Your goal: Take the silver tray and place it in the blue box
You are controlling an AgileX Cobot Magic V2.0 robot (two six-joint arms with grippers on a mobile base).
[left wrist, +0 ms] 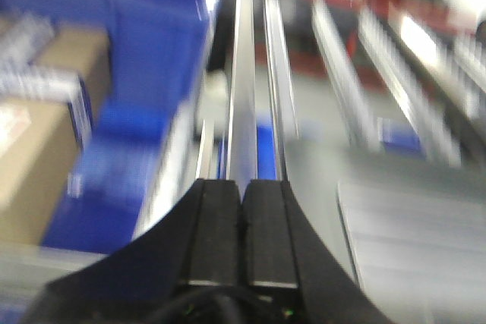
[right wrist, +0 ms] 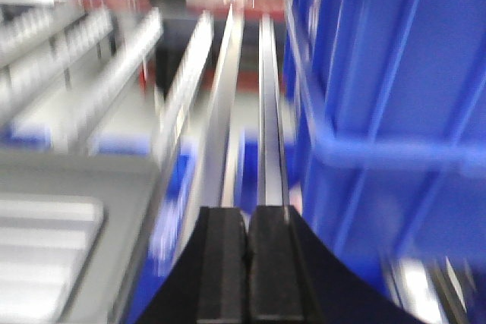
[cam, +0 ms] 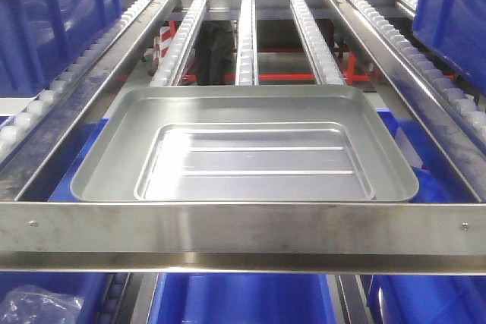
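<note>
Several roller lanes [cam: 247, 36] run away from the camera inside a steel rack frame [cam: 114, 66], the biggest structure in the front view. Blue box [right wrist: 395, 73] next: right wrist view, right side, deep, vertical ribs, thick lipped rim, standing beside the rack's outer rails. Front view shows it at the top right corner [cam: 456, 13]. Another blue bin [cam: 53, 20] sits top left, and more blue bins [cam: 243, 297] sit on the level under the rack. Cannot tell for sure which blue one is the target.

Silver tray [cam: 247, 146] lies flat on the roller lanes, centred, near edge just behind the front steel rail [cam: 243, 229]. Tray is not in any box and nothing is touching it. Stepped centre with long ridges is visible. Left wrist view has it blurred at lower right [left wrist: 418, 240]; right wrist view has it blurred at lower left [right wrist: 45, 248].

Cardboard boxes [left wrist: 30, 165] are at the left of the left wrist view, heavily blurred.

Left gripper [left wrist: 243, 187]: black fingers [left wrist: 216, 225] pressed together, nothing between them, to the left of the tray and apart from it. Right gripper [right wrist: 247, 214]: fingers [right wrist: 273, 263] also closed on nothing, between the tray and the blue box, touching neither. Neither gripper shows in the front view.

Two screws [cam: 33, 224] sit at the ends of the front rail.
</note>
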